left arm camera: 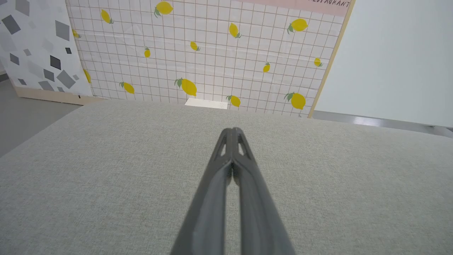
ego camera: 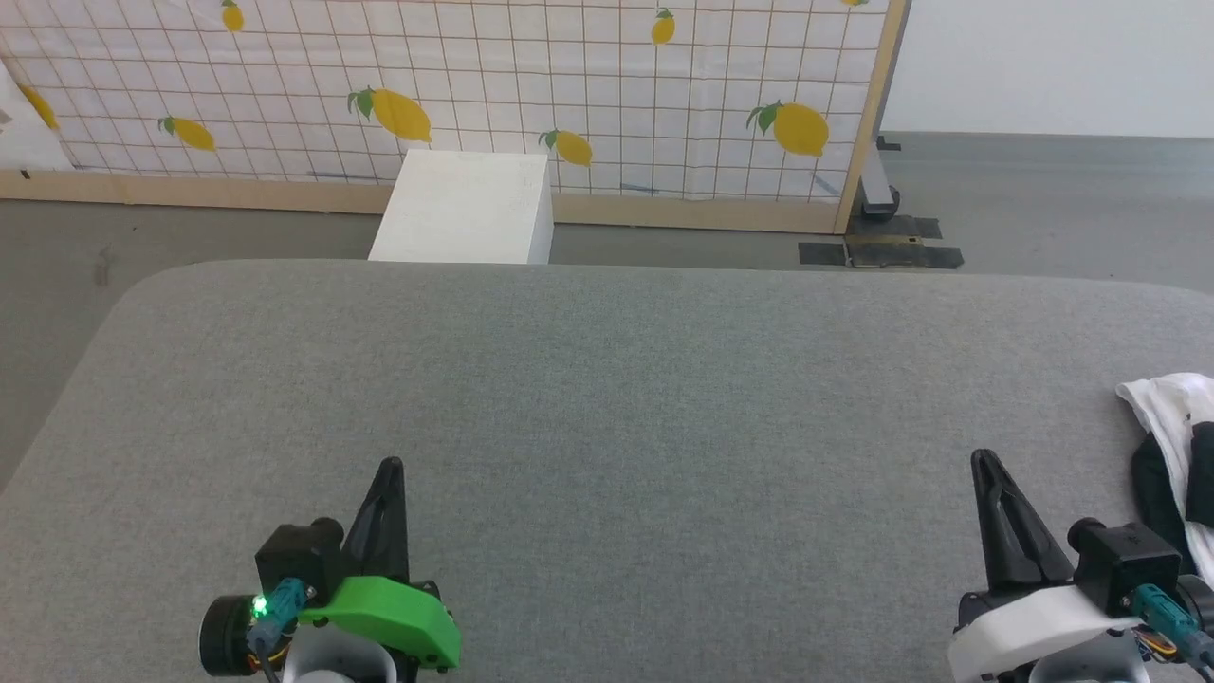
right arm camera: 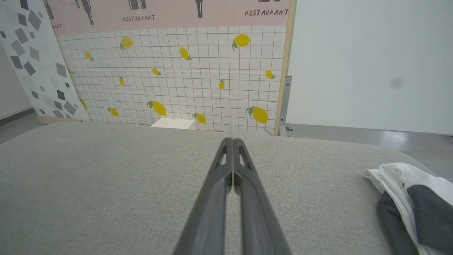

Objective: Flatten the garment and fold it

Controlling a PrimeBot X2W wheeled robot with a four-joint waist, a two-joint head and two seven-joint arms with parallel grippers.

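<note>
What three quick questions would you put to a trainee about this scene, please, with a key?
1. True or false: the jaws of the left gripper and the right gripper are both shut and hold nothing.
2. The T-shirt lies: (a) spread flat in the middle of the table; (b) bunched up on the table's right side, beside the right gripper; (c) on the floor.
3. Which fruit is printed on the screen beyond the table?

Key: 1 true. 2 b. 3 lemons.

Grey table (ego camera: 607,398), white box (ego camera: 465,209), lemon-print screen (ego camera: 531,85).
</note>
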